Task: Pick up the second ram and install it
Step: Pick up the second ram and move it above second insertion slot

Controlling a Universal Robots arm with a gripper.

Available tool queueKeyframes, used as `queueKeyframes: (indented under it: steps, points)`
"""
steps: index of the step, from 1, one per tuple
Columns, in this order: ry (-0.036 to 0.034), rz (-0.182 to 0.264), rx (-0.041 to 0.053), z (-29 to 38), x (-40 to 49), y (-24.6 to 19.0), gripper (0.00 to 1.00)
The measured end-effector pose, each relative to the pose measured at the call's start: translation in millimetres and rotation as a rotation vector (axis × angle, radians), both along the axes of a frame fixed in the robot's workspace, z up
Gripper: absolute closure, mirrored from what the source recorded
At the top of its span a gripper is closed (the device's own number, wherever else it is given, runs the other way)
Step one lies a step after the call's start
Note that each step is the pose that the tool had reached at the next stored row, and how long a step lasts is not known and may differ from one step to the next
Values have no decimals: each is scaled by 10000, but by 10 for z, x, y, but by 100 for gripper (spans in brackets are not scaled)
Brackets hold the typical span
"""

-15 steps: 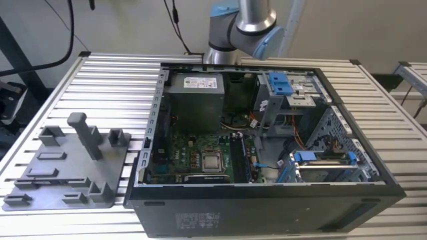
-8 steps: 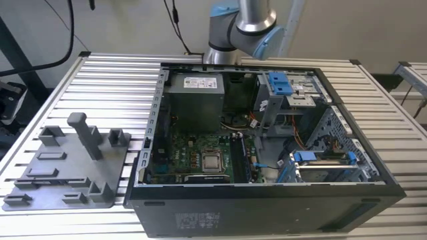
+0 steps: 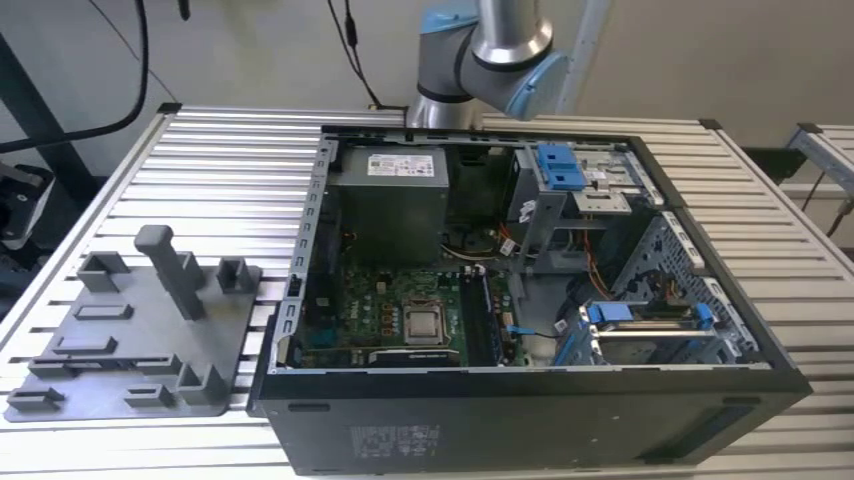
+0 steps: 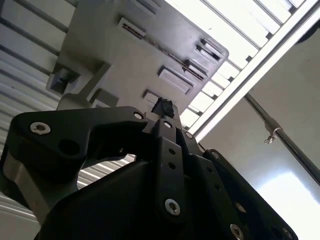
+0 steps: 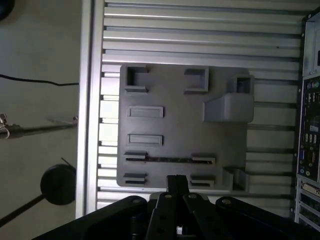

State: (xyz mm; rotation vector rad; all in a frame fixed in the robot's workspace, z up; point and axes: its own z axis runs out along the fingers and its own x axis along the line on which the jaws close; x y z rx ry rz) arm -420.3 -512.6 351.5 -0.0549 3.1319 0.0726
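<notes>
Black robot hand (image 5: 176, 181), closed, holding nothing, hovers near thin dark memory stick (image 5: 169, 160) slotted edge-up in grey plastic tray (image 3: 140, 340) (exterior view's lower left). Good grasp likely needs: centred on stick, square, straight lift.

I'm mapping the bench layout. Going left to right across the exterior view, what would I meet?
Grey fixture plate → computer case's left wall → processor → blue-clipped drive cage.

Exterior view high over bench (image 3: 227, 150), fixture plate (image 3: 147, 335) at 8 o'clock, first wrist view overhead of plate, second wrist view oblique
</notes>
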Motion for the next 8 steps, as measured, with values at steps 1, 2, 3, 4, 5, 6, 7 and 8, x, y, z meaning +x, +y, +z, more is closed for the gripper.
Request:
queueKeyframes:
  steps: [1, 2, 3, 4, 5, 6, 7, 8]
  points:
    - [2, 70, -2, 1, 0, 0, 89]
    - [2, 149, -2, 1, 0, 1, 89]
    - [3, 246, -2, 0, 0, 0, 89]
    - [4, 355, -3, 0, 1, 0, 89]
    - [4, 466, -7, 0, 1, 1, 89]
    - [5, 575, -15, 1, 1, 1, 89]
    - [6, 685, -23, 1, 1, 1, 89]
    - [5, 823, -30, 1, 1, 1, 89]
